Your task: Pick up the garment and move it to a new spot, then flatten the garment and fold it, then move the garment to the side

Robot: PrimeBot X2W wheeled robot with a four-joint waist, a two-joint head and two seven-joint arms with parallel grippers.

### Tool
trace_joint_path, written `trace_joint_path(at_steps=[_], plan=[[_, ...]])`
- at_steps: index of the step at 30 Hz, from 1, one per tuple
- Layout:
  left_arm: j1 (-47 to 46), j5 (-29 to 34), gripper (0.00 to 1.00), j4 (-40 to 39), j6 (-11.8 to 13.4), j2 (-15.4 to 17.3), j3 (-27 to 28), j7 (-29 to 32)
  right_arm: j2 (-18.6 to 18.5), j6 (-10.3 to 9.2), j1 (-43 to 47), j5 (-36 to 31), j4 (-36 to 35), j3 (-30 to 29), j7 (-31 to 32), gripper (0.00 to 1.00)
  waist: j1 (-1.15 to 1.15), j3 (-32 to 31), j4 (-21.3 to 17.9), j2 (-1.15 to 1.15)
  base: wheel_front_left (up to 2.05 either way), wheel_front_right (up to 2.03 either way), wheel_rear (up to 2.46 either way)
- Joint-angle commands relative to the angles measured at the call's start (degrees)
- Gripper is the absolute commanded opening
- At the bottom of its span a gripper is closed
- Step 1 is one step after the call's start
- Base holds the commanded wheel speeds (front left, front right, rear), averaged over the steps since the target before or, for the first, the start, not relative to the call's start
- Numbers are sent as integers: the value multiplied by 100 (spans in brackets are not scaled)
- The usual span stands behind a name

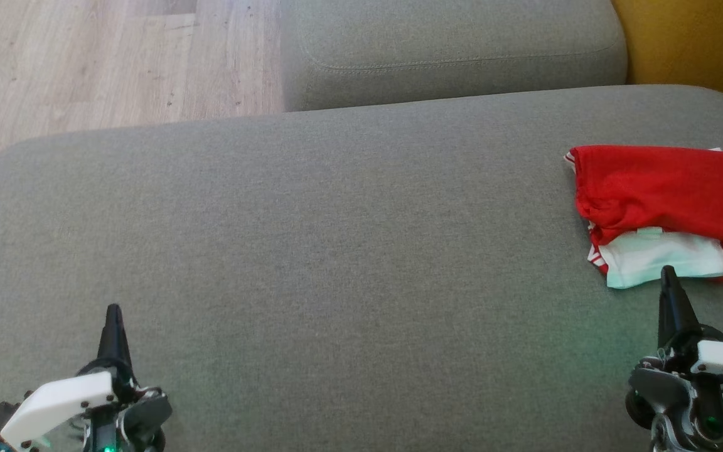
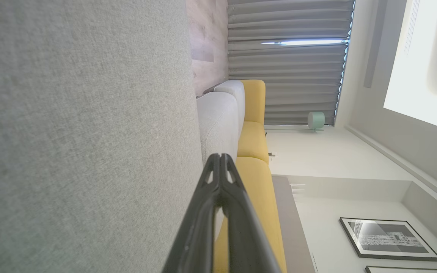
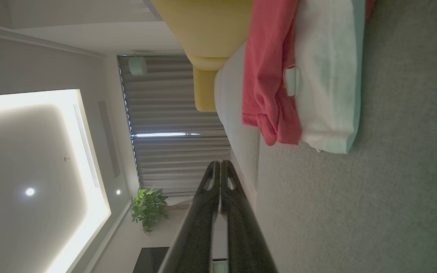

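The folded red-and-white garment (image 1: 663, 188) lies at the right end of the grey sofa cushion (image 1: 336, 251), its long axis running left to right. The right jaws, pressed shut and empty, point at its near white edge, just short of it. The left jaws, also shut and empty, sit well apart at the near left, so the right arm is clearly nearer.

Living room, grey sofa (image 1: 336, 251), curtains (image 2: 286, 76), framed picture (image 2: 389, 239)
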Motion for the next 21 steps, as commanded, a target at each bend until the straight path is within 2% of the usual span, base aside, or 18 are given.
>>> trace_joint_path(at_steps=[1,21], plan=[[-273,-13,0,-162,-38,31,226,34,-32,-4,-307,36,-222,112,36,0,0,0,0,0,0,0,0],[-273,-9,0,-162,-38,27,231,38,-31,-4,-307,36,-222,111,37,0,0,0,0,0,0,0,0]])
